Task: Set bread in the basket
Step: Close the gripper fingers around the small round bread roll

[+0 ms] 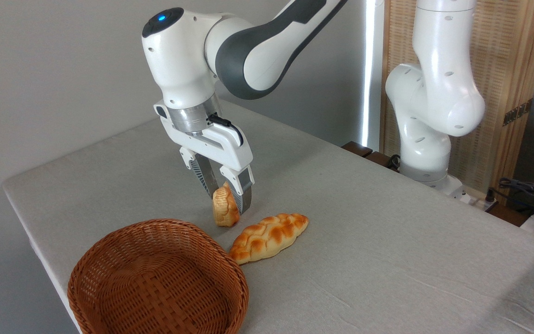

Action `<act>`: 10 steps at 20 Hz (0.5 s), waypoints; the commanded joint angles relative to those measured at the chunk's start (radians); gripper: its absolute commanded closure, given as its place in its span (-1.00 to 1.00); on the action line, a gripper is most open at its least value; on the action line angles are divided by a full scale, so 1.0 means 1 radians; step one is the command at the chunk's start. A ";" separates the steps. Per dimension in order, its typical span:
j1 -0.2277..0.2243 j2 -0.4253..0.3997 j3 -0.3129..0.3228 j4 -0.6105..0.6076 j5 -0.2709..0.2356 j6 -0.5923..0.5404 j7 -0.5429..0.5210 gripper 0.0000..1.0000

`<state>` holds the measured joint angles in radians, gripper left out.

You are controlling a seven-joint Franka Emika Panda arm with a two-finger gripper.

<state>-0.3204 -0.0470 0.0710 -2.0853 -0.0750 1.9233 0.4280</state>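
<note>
Right now we have the bread (225, 209) between the open fingers (211, 179) of the gripper (226, 197), which are around its upper part while most of the bun is below them, turned on edge. It sits low at the tabletop (387, 241), whether just clear of the cloth or touching it we cannot tell, beyond the far rim of the basket (158, 278) and just beside the braided loaf (269, 236).

What worries us first is the hold itself. Only the top of the bun is between the fingers, and the thing looks soft, so we judge that, once it is gripped, a quick swing toward the basket could let it pivot or slip out and land on the tabletop short of the rim.

The second risk is height. The basket wall stands up from the tabletop, and the bun is low, down by the cloth. If we travel across without gaining clearance, the bread could catch the woven rim, be knocked loose, or push the light basket toward the near edge of the tabletop, which it already stands close to.

Third, the braided loaf lies close to the bun's right; any drift that way could nudge it.

Finally, if we let go too early, above the rim and not the hollow, the bun may bounce off the wicker and roll away.
</note>
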 commanded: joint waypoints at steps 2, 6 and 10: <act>-0.011 0.013 0.004 -0.002 0.021 0.025 -0.012 0.05; -0.011 0.012 0.004 0.002 0.021 0.025 -0.014 0.13; -0.011 0.012 0.004 0.002 0.021 0.025 -0.014 0.13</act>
<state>-0.3276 -0.0381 0.0704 -2.0816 -0.0750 1.9363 0.4280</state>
